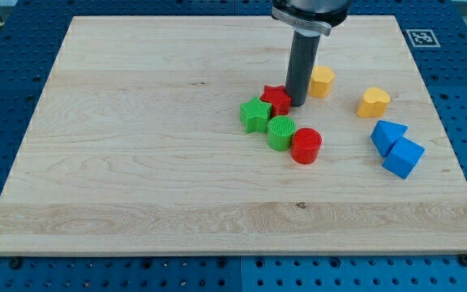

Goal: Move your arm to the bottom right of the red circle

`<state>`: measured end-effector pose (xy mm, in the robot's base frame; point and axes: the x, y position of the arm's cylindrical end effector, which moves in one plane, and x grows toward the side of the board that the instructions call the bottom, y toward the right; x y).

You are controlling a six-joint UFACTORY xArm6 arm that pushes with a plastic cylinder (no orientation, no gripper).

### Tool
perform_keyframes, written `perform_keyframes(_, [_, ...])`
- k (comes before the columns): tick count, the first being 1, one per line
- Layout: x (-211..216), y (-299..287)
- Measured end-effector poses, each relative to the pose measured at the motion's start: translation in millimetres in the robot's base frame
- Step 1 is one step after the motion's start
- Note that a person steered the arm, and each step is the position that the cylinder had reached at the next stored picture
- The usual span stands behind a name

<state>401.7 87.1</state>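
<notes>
Tip (pixel 297 104) touching red star (pixel 276 99), green cylinder (pixel 281 132) beside red circle (pixel 306 146), no pincer fitted.

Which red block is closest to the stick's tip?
The red star block: my tip sits right beside it, on its right. The red round cylinder block lies farther off, toward the view's bottom.

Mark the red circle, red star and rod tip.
red circle (pixel 306 145): camera view, its ribbed top face.
red star (pixel 276 98): camera view, top face centre.
my tip (pixel 297 104): camera view, rod's very end, beside the red star.
</notes>
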Motion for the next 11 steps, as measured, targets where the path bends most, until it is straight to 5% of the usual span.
perform_keyframes(5, [69.9,54.9])
perform_keyframes(9, [200.3,57.1])
perform_keyframes(11, [165.9,28.9])
